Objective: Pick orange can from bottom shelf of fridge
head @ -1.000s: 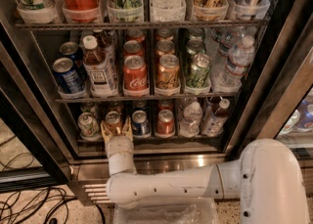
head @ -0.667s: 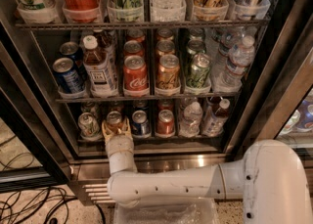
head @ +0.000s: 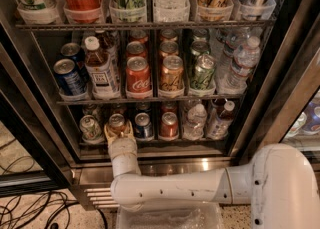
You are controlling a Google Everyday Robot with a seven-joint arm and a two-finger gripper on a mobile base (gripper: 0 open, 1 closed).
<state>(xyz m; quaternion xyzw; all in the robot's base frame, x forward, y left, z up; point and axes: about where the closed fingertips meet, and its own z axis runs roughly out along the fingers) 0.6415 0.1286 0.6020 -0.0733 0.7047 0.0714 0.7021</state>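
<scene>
The hand [head: 118, 132], pale yellow at the end of a white jointed arm [head: 170, 188], is raised to the front edge of the lowest dark wire rack, the bottom shelf [head: 150, 142], towards its left end. It sits right at the small amber-orange soda can with a silver pull-tab top [head: 116, 121], directly below and in front of it. Whether the hand is closed on that can or merely set against it cannot be told.

The orange can stands upright in the front row of the bottom shelf, second lane from the left edge. Just beside it on the left is a silver-green can [head: 90, 127]. On its right are a blue can [head: 143, 125], then a redder orange can [head: 169, 124], then a clear plastic water bottle and a brown tea bottle near the right edge.

The tall black-framed drinks fridge [head: 45, 123] has its ribbed stainless steel base just under the shelf. On the rack above, a red Coca-Cola can [head: 138, 76] stands at the front. Dark cables [head: 20, 208] lie on the floor at lower left.
</scene>
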